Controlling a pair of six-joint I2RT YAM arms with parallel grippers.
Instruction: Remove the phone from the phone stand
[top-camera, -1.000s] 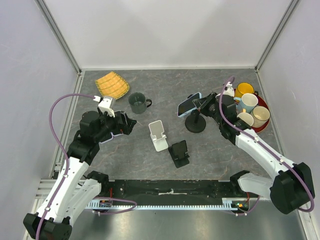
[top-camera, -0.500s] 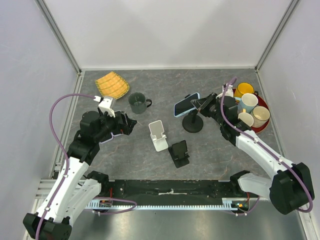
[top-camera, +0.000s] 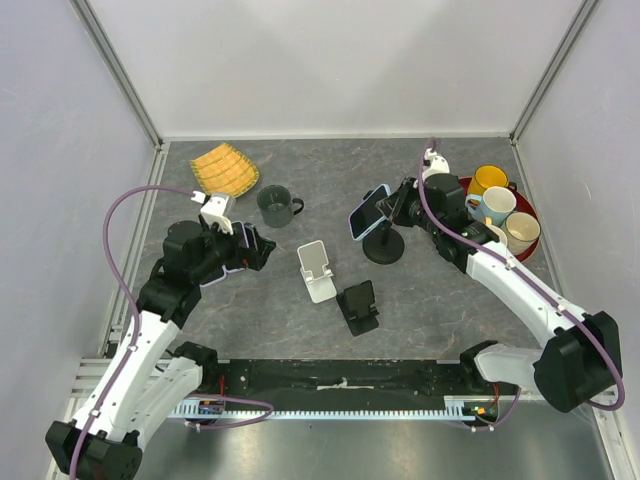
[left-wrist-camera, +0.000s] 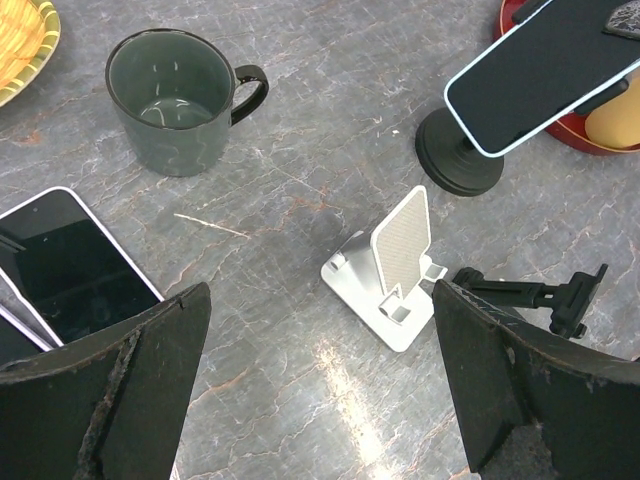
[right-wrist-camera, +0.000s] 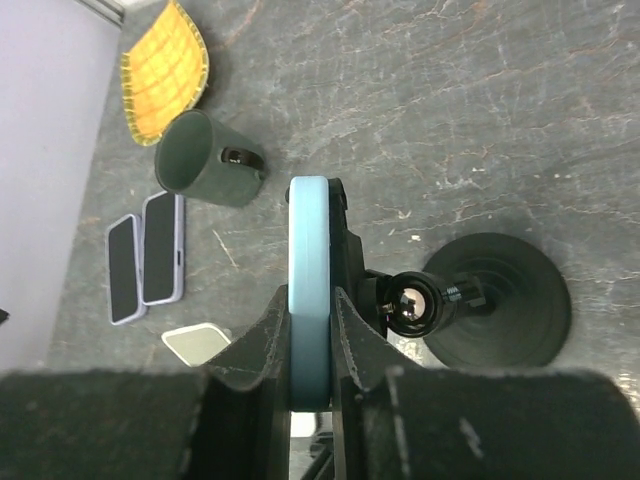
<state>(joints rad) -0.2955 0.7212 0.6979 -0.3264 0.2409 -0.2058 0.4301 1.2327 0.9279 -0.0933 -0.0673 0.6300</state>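
While the grey stone-patterned table (top-camera: 330, 165) fills the floor between white walls, both arms lean out over it from the near edge. The right arm (top-camera: 520, 290) stretches far and left from its base, with its wrist turned sideways toward the middle of the table. The left arm (top-camera: 150, 330) rises from the near left corner and bends forward, wrist pointing right.

At the far right a red tray (top-camera: 527, 248) of cups is partly covered by the right arm. The left gripper (top-camera: 248, 248) hangs with its jaws spread wide, holding nothing, over two phones (left-wrist-camera: 60, 260) lying flat side by side. From above, they are mostly hidden under it.

The right gripper (top-camera: 398, 207) is clamped on the phone (top-camera: 368, 212), one finger on each flat side, as the right wrist view shows. The phone stand (top-camera: 385, 247) has a round black base on the table right of centre, and its stem is largely hidden from above by the phone and the gripper.

The pale blue phone stands tilted on its edge at the top of the stand, just left of the right wrist. A black cradle lies against its back. Whether that cradle grips it is hard to make out.
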